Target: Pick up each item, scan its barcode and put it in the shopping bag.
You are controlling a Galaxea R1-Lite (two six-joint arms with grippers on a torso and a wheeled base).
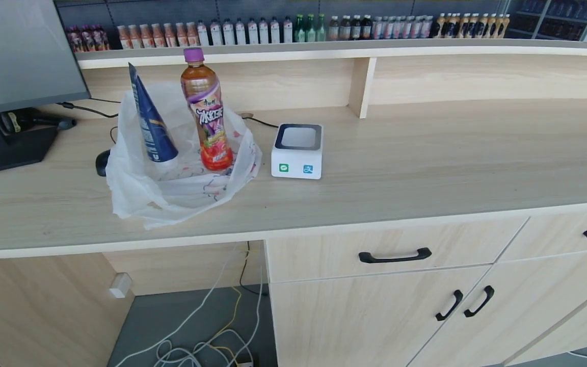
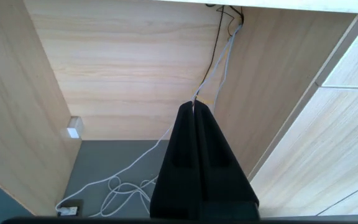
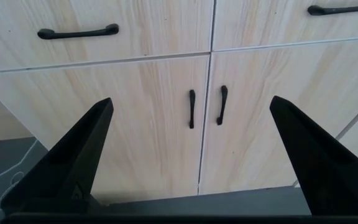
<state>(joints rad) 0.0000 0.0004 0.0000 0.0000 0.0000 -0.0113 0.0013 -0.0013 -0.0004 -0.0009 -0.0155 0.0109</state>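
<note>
Both bottle [image 1: 207,112] and apparent tube [image 1: 150,122] stand upright in bag [image 1: 135,199].

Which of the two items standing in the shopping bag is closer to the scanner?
The purple-capped bottle. It stands at the end of the bag beside the scanner; the blue tube stands at the other end.

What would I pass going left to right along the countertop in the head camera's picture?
Monitor → blue tube → drink bottle → white scanner box. The tube and bottle stand in the shopping bag, which spans both.
</note>
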